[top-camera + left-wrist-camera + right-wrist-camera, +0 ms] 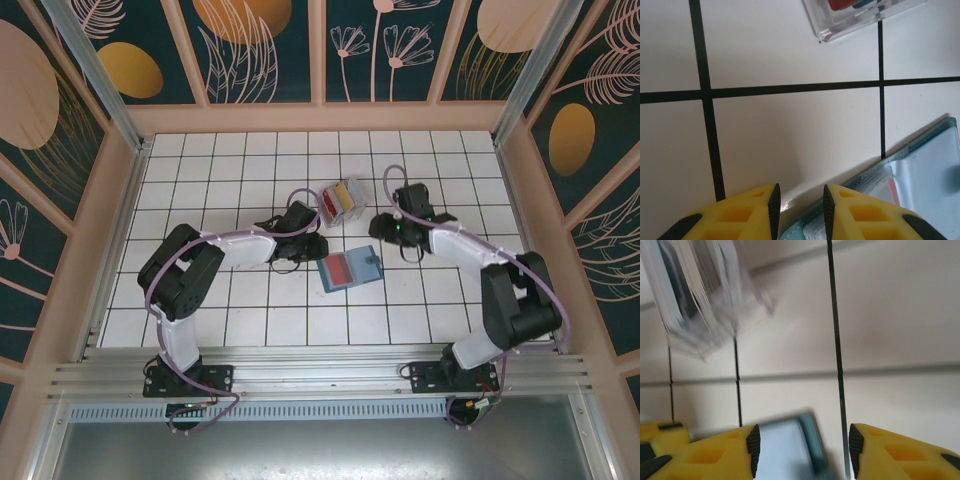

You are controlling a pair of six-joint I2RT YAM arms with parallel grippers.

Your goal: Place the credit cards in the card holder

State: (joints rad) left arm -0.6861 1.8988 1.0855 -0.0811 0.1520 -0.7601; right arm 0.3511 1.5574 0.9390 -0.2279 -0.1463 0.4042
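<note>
Where the white tiled worktop (250, 300) carries an open teal card holder (352, 270), a red card (342, 268) seems tucked inside. More credit cards (346, 200) stand in a clear box (328, 197) just beyond. The left pincer (800, 200), narrowly parted and empty, hovers at the holder's left edge. The right pincer (802, 445) hangs half open over its far corner.

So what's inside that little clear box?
A red card and a yellow card show through the clear box. How many more cards sit packed between or behind them is covered.
</note>
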